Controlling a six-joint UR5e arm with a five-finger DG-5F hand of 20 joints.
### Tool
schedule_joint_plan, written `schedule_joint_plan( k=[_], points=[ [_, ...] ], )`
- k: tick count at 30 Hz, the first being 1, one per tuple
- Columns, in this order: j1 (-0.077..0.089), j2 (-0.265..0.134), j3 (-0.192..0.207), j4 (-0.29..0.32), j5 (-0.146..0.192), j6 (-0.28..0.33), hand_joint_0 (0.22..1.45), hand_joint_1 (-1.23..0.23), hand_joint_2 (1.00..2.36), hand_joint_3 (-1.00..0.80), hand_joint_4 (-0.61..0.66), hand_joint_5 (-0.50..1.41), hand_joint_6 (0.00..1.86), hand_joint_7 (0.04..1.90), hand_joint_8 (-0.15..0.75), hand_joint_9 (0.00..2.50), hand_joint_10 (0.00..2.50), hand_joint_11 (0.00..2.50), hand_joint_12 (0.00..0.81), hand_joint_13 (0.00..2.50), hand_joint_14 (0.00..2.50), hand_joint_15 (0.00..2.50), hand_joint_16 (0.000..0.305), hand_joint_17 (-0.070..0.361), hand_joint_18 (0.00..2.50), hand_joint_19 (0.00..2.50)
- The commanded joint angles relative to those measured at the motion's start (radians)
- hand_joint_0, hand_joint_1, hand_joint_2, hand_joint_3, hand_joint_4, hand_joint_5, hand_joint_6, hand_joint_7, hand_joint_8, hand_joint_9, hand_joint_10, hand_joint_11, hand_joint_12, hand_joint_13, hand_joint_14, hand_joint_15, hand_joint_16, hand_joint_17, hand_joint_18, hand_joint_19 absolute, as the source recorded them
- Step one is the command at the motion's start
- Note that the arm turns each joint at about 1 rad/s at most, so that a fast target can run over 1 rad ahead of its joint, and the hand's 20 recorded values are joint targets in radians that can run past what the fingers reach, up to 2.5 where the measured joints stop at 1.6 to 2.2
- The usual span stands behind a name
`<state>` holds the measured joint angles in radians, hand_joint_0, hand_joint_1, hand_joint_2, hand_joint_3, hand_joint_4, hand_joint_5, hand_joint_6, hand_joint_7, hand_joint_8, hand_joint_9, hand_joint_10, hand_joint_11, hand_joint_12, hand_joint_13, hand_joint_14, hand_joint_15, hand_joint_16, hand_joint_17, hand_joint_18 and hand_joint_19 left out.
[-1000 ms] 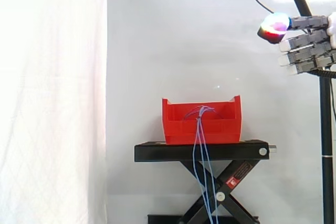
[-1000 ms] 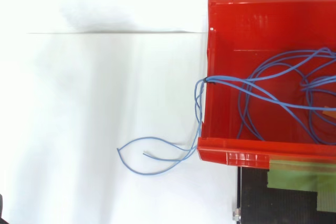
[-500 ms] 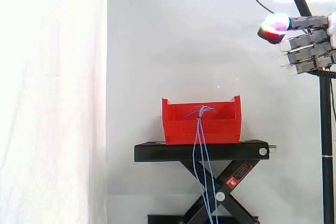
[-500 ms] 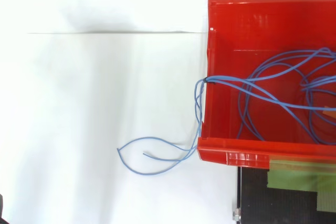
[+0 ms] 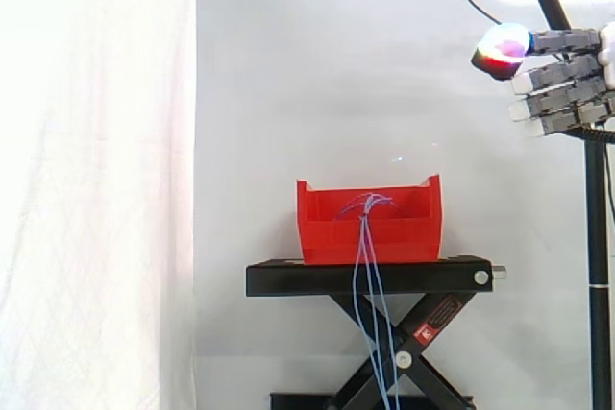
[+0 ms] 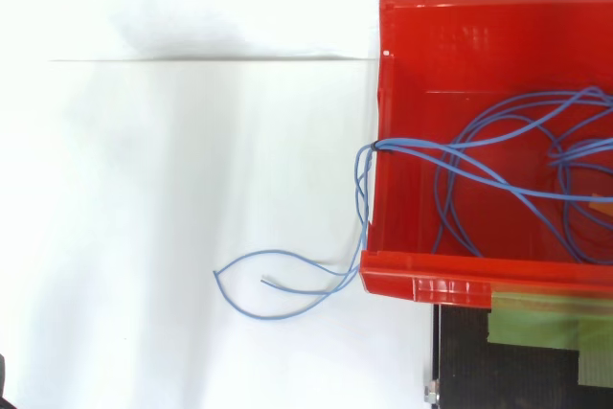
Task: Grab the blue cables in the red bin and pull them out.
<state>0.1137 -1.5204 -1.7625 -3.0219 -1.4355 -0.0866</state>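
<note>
The robot's grey, segmented hand hung high at the right edge of the side view, well above and to the right of the red plastic bin. Its fingers were stretched out nearly straight towards the left, stacked one over another, and nothing lay between them. One thick fingertip pad glowed cyan over red and magenta. The hand was well apart from the bin and from the cables.

The bin sat on the flat top of a black scissor-lift stand, in front of a plain pale wall. The thin blue cables came up over the bin's near wall, bunched at one spot on the rim, and hung straight down in front of the stand, past its crossed legs, to the lower edge of the side view.

From above, most of the blue cables lay in loose, overlapping loops on the floor of the red bin, spreading towards the right edge of the view. Several strands gathered at the bin's left wall, crossed over it and dropped outside. Below, they ended in a wide open loop with one loose end on the white floor, near the bin's lower left corner. The stand showed as a black surface under the bin's lower rim, with a pale green strip across it.
</note>
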Motion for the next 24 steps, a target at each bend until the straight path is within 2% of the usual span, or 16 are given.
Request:
schedule_joint_plan(
  k=[1,13,19,21,23,24],
  points=[
    [0.0,0.0,0.0,0.0,0.003,0.0,0.76,-0.89,1.0,-1.0,0.12,0.42,0.01,0.24,0.227,0.49,0.0,0.15,0.32,0.34,0.0,0.14,0.046,0.104,0.14,0.15],
    [-0.003,0.0,0.0,-0.006,0.003,-0.002,0.77,-0.89,1.0,-1.0,0.12,0.42,0.01,0.25,0.227,0.5,0.01,0.15,0.321,0.34,0.0,0.14,0.046,0.104,0.14,0.15],
    [0.001,-0.001,0.0,-0.008,0.003,-0.02,0.77,-0.88,1.0,-1.0,0.12,0.42,0.01,0.25,0.229,0.5,0.01,0.15,0.32,0.34,0.0,0.14,0.046,0.103,0.14,0.14],
    [0.006,-0.001,0.0,-0.005,0.003,-0.049,0.77,-0.88,1.0,-1.0,0.13,0.42,0.01,0.26,0.228,0.5,0.01,0.15,0.319,0.34,0.01,0.14,0.046,0.103,0.14,0.15],
    [0.012,-0.001,-0.002,0.017,0.017,-0.127,0.77,-0.89,1.0,-1.0,0.13,0.44,0.01,0.28,0.23,0.5,0.01,0.16,0.321,0.34,0.01,0.14,0.046,0.103,0.14,0.15],
    [0.02,-0.004,-0.002,0.038,0.067,-0.229,0.77,-0.89,1.0,-1.0,0.13,0.44,0.01,0.29,0.229,0.5,0.01,0.16,0.32,0.34,0.0,0.14,0.046,0.103,0.14,0.15]
  ],
)
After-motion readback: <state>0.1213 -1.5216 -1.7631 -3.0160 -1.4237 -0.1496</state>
